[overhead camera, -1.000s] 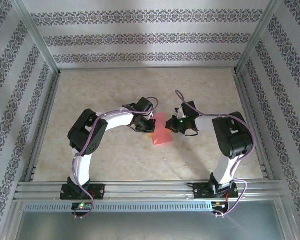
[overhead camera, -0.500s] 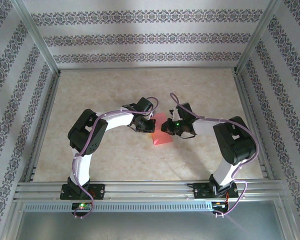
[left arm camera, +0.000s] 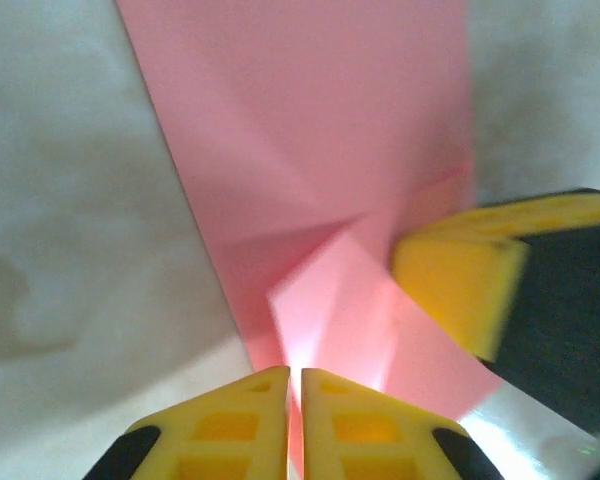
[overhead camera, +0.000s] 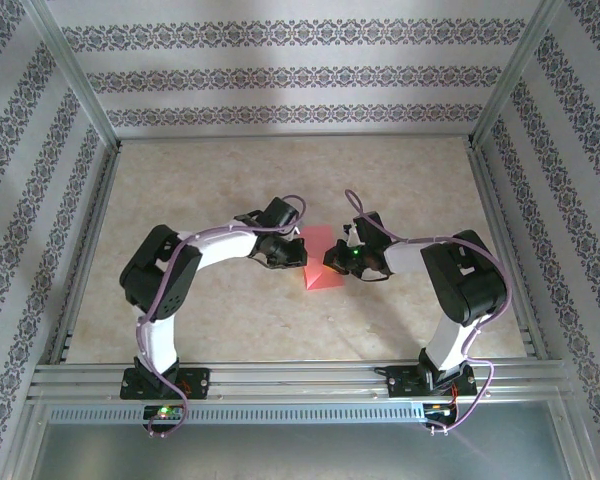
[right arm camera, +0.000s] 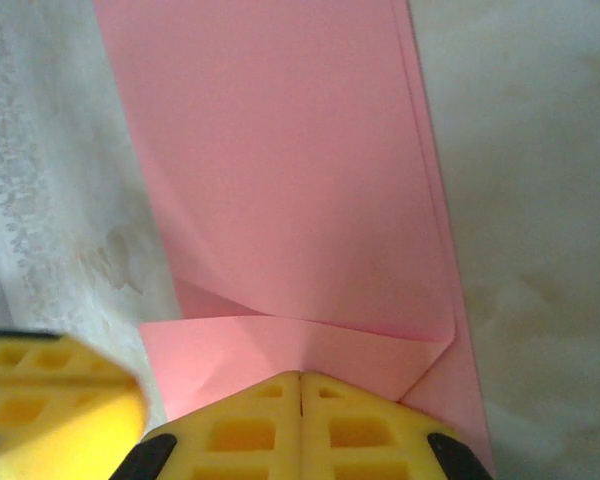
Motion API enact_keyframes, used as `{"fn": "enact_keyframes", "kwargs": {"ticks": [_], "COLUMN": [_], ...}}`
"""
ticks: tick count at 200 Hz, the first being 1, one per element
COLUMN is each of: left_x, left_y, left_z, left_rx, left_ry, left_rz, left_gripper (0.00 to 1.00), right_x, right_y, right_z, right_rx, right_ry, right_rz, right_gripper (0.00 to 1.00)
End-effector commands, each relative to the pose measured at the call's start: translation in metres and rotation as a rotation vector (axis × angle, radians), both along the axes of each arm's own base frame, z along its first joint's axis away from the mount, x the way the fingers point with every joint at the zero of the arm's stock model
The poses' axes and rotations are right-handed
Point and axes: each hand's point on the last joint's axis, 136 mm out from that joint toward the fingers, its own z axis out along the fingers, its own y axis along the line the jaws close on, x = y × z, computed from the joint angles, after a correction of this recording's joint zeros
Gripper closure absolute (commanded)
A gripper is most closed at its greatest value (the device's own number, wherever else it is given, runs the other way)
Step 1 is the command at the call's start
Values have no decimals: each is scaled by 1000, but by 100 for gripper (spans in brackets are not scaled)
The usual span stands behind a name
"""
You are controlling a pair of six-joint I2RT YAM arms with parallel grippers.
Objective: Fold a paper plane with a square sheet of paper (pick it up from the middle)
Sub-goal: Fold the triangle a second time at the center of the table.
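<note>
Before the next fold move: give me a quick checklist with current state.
1. Left gripper closed on the square sheet of paper: no, it is just opening above a raised flap and holds nothing.
2. Right gripper shut: ok. Whether it is pinching the paper or only pressing on it: cannot tell.
3. Grippers apart: ok, but close; a right gripper finger sits just beside the left one.
4. Sheet flat on the table: not ok, one corner is folded over and a flap is lifted.
5. Crease sharpness: cannot tell.
</note>
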Motion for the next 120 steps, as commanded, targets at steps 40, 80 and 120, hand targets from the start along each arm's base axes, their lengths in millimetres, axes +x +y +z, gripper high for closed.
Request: {"fn": "enact_keyframes", "kwargs": {"ticks": [40,80,120], "left_x": [-10,-24,-32], "left_y": [-41,-43,-36], "left_z": [21,-2,-20], "left_rx": [-226,-135,-78], "left_ry": [84,145,175], "left_rz": [116,83,67], "left_gripper": [90,95,96], "right_x": [-32,-34,-35], "right_y": [-24,-27,-28], "right_z": [-44,-47,-49], "right_rx": [-150,-174,-184], "right_ry": [171,191,204], "right_rz": [-74,-76,-73], "right_gripper": [94,94,94]}}
